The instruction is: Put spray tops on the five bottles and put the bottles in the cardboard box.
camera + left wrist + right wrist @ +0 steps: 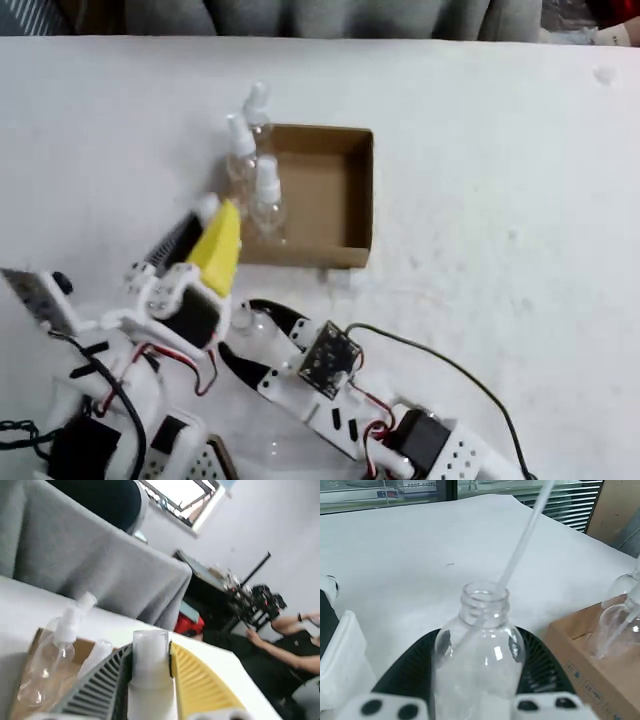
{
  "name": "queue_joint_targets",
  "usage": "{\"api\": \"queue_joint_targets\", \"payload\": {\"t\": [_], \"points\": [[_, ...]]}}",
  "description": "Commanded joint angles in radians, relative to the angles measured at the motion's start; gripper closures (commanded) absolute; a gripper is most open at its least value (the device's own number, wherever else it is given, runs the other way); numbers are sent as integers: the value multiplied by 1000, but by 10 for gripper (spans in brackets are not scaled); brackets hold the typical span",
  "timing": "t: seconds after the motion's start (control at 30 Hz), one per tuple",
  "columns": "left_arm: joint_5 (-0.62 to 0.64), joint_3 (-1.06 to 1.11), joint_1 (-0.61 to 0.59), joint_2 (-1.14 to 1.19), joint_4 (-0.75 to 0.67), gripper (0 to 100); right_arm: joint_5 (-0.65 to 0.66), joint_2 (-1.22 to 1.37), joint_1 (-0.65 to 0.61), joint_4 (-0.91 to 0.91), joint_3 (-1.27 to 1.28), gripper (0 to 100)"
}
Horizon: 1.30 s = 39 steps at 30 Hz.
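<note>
Near edge of table, both arms close together. Right gripper: black jaws closed around an uncapped clear bottle, held upright, neck open. Left gripper: grey and yellow fingers pinching a white spray top between them. The top sits higher than the open bottle and toward the box side. Its thin dip tube slants down and passes into the bottle's neck; the top is not seated.

Cardboard box just beyond the grippers, open side up. Three capped bottles grouped at its left wall. Cannot tell if the farthest stands inside.
</note>
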Motion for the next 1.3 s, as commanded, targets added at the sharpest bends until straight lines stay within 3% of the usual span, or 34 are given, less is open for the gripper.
{"api": "queue_joint_targets", "payload": {"t": [0.0,0.17,0.47,0.67,1.27], "points": [[-127,-6,74,-13,80,977,-9,-5,-4,2,9,982],[-163,-5,136,-13,157,978,-9,-5,-4,-1,9,982],[-166,-3,136,-15,209,978,-9,-7,-2,-4,9,982],[-281,52,137,-137,229,979,-81,-7,-2,-5,5,982],[-285,71,179,-150,233,979,-86,-7,38,-21,2,982]]}}
